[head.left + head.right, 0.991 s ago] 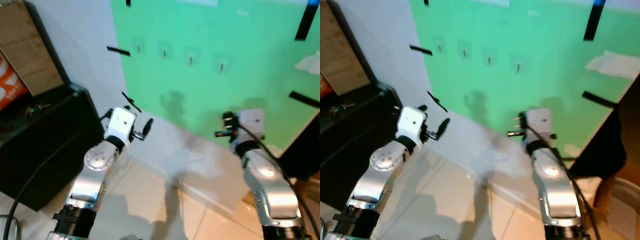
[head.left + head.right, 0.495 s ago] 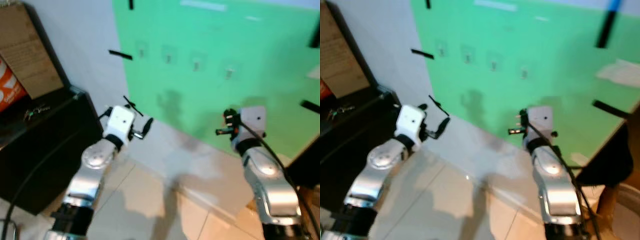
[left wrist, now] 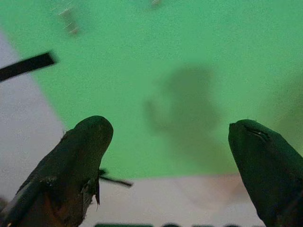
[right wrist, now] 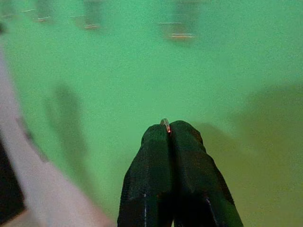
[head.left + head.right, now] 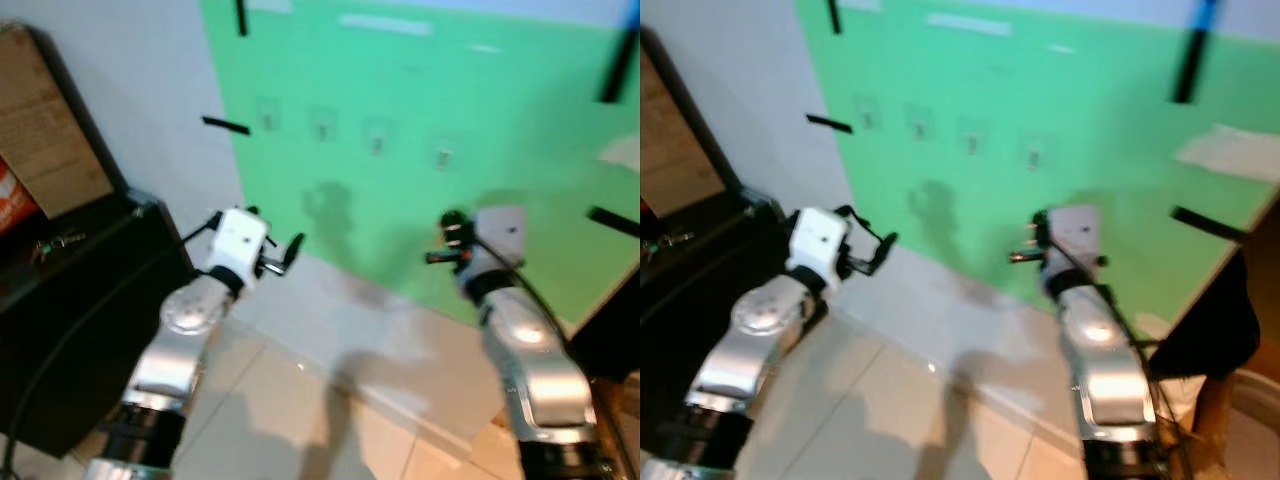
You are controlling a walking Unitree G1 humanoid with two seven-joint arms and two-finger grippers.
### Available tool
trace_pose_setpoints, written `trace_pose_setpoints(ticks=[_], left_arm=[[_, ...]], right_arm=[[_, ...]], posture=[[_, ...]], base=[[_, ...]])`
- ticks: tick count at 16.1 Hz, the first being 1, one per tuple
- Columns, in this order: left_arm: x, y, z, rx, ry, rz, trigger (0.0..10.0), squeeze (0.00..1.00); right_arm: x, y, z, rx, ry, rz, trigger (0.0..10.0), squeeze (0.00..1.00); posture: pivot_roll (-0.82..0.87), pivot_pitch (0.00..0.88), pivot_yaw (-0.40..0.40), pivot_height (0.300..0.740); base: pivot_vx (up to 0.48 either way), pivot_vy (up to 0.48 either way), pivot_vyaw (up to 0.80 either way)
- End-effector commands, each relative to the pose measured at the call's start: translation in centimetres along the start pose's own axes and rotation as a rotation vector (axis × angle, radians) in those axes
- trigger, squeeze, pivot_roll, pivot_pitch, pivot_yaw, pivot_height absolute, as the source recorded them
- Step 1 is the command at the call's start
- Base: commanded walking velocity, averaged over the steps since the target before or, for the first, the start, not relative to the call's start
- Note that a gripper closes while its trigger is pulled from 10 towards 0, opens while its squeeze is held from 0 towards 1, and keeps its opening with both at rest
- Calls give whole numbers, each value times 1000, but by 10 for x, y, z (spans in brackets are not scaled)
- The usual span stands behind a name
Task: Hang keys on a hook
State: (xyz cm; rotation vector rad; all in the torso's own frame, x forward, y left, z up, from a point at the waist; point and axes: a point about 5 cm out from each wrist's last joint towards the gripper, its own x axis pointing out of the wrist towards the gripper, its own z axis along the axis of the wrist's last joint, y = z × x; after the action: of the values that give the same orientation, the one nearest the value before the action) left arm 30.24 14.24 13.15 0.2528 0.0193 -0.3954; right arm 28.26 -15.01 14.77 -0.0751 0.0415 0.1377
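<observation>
Right wrist view gave us what the head views blurred — right end effector (image 4: 169,130) pinched closed on a key ring (image 4: 165,124), facing the green board (image 5: 420,200) below its hooks (image 5: 375,140). Left end effector (image 3: 170,137) gaped wide, empty.

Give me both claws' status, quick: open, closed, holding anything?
Left claw: open, holding nothing, aimed at the green wall panel.
Right claw: closed on a thin metal key ring that peeks out between its tips.

Matt green sheet (image 5: 480,110), glossy floor tiles (image 5: 290,400), shiny metal key ring (image 4: 165,124).
</observation>
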Motion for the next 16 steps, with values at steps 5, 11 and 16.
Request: trace_pose_setpoints(ticks=[5, 11, 16], left_arm=[[-1, 0, -1, -4, 4, -3, 10000, 0], [1, -8, 5, -15, -31, -104, 10000, 0], [-5, -19, 13, -37, -60, -324, 10000, 0]], right_arm=[[3, 2, 19, 27, -76, 20, 10000, 0], [5, -1, 26, 129, -92, 19, 10000, 0], [4, -3, 31, 196, -97, 22, 10000, 0]], posture=[[-83, 0, 47, 740], [-80, 0, 41, 740], [-83, 0, 35, 740]], base=[[288, 0, 0], [94, 0, 0], [0, 0, 0]])
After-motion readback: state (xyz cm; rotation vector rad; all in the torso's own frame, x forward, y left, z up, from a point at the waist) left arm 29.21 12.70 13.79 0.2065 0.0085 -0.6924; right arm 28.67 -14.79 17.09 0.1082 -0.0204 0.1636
